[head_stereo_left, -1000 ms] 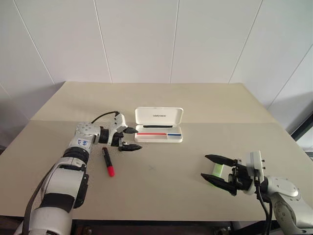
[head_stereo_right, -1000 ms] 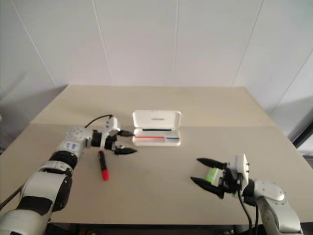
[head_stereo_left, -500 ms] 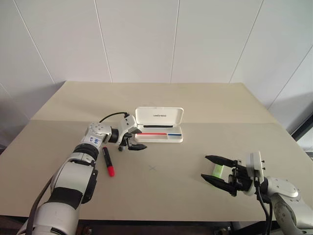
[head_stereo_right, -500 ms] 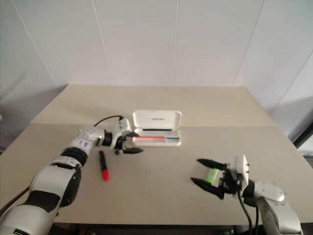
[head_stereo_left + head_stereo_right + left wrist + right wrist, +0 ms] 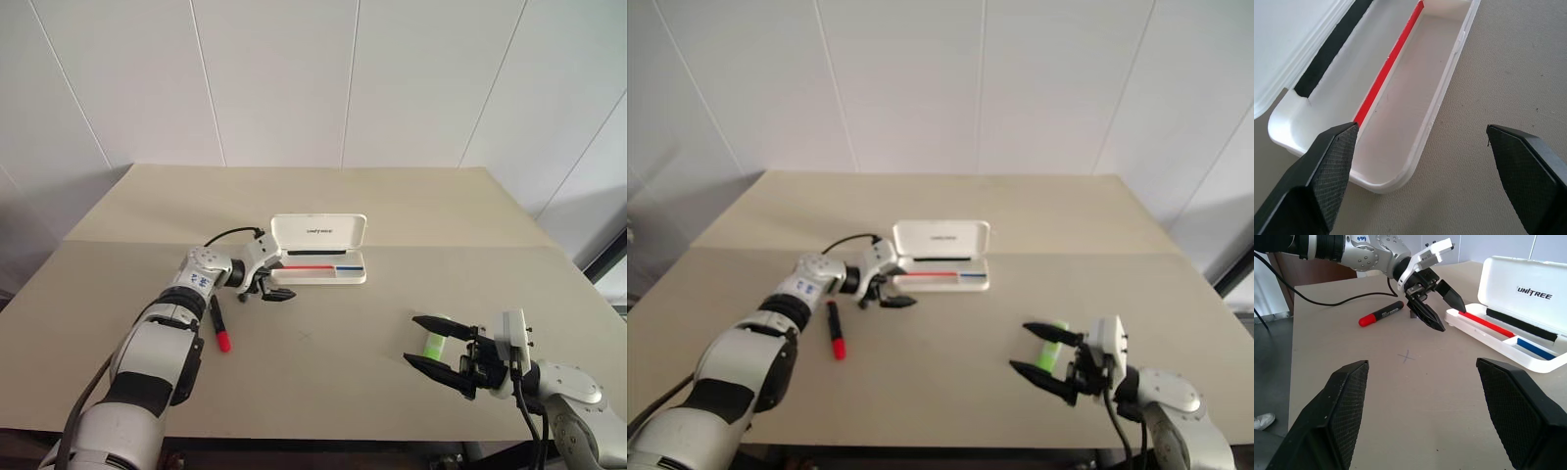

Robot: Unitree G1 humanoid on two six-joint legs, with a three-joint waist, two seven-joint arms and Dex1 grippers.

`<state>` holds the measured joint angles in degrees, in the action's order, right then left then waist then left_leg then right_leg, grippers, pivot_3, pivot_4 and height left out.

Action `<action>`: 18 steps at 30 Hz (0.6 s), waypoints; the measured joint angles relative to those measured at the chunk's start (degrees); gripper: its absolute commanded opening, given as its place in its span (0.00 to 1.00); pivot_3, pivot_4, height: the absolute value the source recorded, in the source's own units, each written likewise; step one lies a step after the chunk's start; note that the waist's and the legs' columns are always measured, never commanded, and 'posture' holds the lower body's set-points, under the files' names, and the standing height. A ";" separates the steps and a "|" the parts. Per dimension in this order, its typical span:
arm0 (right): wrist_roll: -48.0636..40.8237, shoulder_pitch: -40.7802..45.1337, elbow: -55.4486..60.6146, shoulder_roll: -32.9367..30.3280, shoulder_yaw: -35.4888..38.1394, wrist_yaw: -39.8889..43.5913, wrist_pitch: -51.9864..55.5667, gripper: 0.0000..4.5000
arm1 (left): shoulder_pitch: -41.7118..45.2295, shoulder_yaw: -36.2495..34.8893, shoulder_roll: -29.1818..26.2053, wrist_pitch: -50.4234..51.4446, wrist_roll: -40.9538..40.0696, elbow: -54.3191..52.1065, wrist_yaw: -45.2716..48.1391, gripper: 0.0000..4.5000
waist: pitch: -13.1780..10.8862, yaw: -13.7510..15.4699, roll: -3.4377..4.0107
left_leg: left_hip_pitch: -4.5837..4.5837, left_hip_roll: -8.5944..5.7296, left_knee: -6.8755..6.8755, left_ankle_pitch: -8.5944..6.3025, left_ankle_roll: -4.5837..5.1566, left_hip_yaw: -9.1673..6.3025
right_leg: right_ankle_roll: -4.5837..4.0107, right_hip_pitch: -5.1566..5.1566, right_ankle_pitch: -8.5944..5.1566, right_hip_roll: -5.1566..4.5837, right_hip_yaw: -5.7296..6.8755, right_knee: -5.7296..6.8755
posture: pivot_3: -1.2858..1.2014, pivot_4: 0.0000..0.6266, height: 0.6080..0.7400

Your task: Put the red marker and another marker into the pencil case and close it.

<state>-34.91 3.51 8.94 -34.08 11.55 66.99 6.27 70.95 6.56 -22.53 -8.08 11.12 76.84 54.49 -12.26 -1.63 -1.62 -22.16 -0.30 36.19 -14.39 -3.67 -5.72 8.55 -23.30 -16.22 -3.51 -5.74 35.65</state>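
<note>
red marker (image 5: 217, 323) on table | left jaws apart, at pencil case (image 5: 319, 261)

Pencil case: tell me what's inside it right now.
The pencil case lies open. Its tray holds no marker: only a red stripe and a blue stripe on the inner tray, plus a black strip by the hinge. Nothing covers the tray.

The pencil case (image 5: 318, 260) lies open, its raised lid walling off the far side; its tray is bare and reachable from above and the near side. The left gripper (image 5: 275, 278) crowds the case's left end. Near of the case, bare table (image 5: 323, 343) lies open between the red marker (image 5: 217, 324) and the green marker (image 5: 434, 342).
</note>
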 measured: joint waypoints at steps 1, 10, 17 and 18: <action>-0.02 0.00 0.00 0.00 0.00 -0.01 0.00 1.00 | 0.00 0.00 0.01 0.06 0.11 0.00 0.05 0.95 | 0.00 -0.01 0.00 | 0.00 0.00 0.01 0.02 -0.01 0.00 | 0.00 0.01 0.00 0.00 0.00 -0.01 | 0.52 0.24 1.00; -0.22 0.04 0.00 0.00 0.00 0.00 0.09 1.00 | 0.00 -0.12 0.29 -0.12 0.43 0.20 1.59 0.37 | 0.00 -0.12 0.00 | -0.02 0.00 -0.12 0.01 -0.03 -0.01 | 0.01 -0.04 0.01 0.00 0.00 -0.02 | 0.52 0.24 1.00; -0.27 0.54 -0.01 -0.01 -0.01 0.07 0.20 1.00 | 0.24 -0.34 -0.75 -2.29 0.82 0.12 1.83 0.00 | 0.00 -0.08 0.00 | -0.04 0.00 -0.13 -0.01 -0.03 0.00 | 0.01 -0.07 0.00 -0.01 0.00 -0.04 | 0.52 0.24 1.00; -0.27 0.62 -0.01 -0.02 0.00 0.08 0.21 1.00 | 0.22 -0.36 -0.86 -2.59 0.87 0.19 2.09 0.00 | 0.00 -0.06 0.00 | -0.05 0.00 -0.13 -0.01 -0.03 0.00 | 0.01 -0.07 0.00 -0.01 0.00 -0.04 | 0.52 0.24 1.00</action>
<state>-35.19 4.13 8.92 -34.09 11.55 67.08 6.48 71.17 6.20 -23.39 -10.68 11.99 77.03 56.57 -12.26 -1.69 -1.62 -22.21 -0.31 36.06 -14.39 -3.70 -5.73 8.56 -23.37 -16.22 -3.52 -5.74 35.61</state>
